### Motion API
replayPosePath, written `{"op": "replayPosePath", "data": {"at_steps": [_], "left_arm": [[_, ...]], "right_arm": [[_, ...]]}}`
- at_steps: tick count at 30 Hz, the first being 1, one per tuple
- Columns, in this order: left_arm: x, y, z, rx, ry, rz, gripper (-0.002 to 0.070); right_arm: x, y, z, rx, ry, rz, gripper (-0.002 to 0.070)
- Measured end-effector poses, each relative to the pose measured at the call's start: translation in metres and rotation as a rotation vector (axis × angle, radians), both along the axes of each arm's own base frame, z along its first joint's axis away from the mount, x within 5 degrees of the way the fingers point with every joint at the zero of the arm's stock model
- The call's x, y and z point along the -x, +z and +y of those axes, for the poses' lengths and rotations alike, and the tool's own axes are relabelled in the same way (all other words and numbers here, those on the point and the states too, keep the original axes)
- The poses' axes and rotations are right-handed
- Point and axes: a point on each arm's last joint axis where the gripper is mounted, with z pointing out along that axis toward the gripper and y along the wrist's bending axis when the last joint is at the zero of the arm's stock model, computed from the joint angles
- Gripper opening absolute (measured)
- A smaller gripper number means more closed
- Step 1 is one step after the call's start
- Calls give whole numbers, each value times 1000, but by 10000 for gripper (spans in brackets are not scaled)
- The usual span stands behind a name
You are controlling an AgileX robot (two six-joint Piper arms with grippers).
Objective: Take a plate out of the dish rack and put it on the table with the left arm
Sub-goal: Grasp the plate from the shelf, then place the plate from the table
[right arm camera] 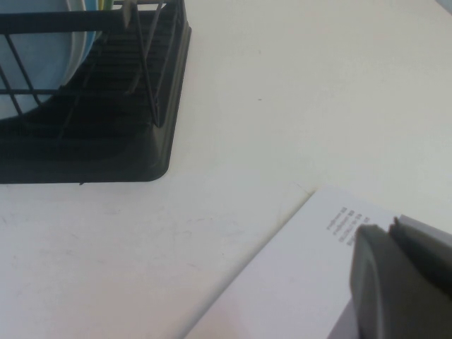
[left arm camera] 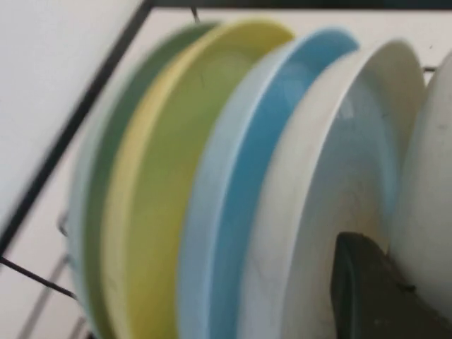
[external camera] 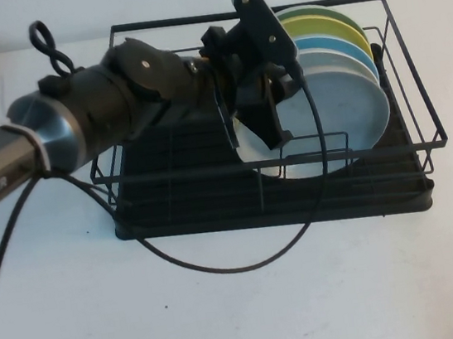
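Left gripper [external camera: 272,101] reaches into the dish rack [external camera: 272,201] at about twelve o'clock on the table [external camera: 244,301], its fingers straddling the rim of the plate [external camera: 343,104], the nearest in an upright row; whether they pinch it cannot be told. Right gripper [right arm camera: 399,282] hovers low at four o'clock beside a printed sheet [right arm camera: 296,275].

Raised view, angled down on the bench [external camera: 246,317] and dish rack [external camera: 417,94], left arm [external camera: 102,111] reaching in. Left wrist view pressed close against upright plates [left arm camera: 233,183], left pincer [left arm camera: 374,289] at the edge. Right wrist view low, facing the rack's corner [right arm camera: 141,141], right pincer [right arm camera: 402,282] near. Rack shared by all.
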Motion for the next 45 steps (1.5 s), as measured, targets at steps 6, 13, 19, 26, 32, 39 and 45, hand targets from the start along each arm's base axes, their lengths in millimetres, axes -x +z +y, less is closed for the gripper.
{"op": "replayPosePath", "data": {"at_steps": [6,13,19,26,32,39,45], "left_arm": [[28,68,17,73,-27,-145,70],[93,160,56,388,-1,-33,69],[134,168,102,427,43,452,69],[134,77,118,321,133,889,69],[135,-18,130,403,430,1004,68],[124,-75,136,476,624,1005,68],[108,-101,131,507,663,1025,130]], "right_arm": [[0,0,0,0,0,0,-18],[0,0,0,0,0,0,-18],[0,0,0,0,0,0,-18],[0,0,0,0,0,0,-18],[0,0,0,0,0,0,-18],[0,0,0,0,0,0,-18],[0,0,0,0,0,0,-18]]}}
